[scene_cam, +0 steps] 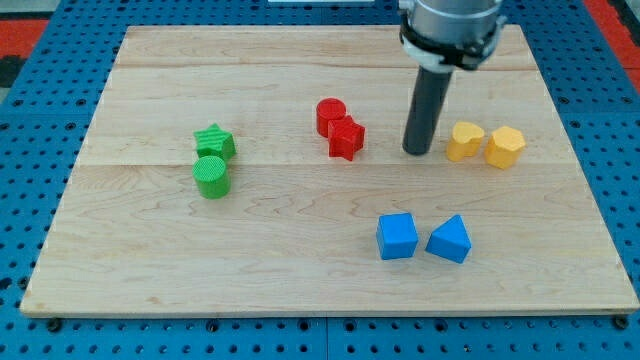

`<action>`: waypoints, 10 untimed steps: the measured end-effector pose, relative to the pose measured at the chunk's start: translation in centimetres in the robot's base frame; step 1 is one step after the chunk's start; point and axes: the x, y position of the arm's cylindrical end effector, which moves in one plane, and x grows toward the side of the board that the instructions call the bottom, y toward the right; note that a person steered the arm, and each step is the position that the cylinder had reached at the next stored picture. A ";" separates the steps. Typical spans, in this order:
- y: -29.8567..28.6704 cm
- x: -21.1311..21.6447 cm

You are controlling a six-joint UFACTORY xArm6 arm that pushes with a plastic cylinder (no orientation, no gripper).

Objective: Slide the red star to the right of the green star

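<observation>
Wooden board (300, 270) is seen carrying 8 blocks. My tip (417, 152) is set down right of the red star (346, 139), apart from it; no fingers are fitted. The green star (214, 142) lies far left, touching a green cylinder (211, 177).

No readable text, labels or numbers appear anywhere here.

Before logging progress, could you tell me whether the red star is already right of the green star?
Yes, but far off: the red star touches the red cylinder mid-board; the green star is at the view's left.
</observation>
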 end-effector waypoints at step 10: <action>-13.1 -0.3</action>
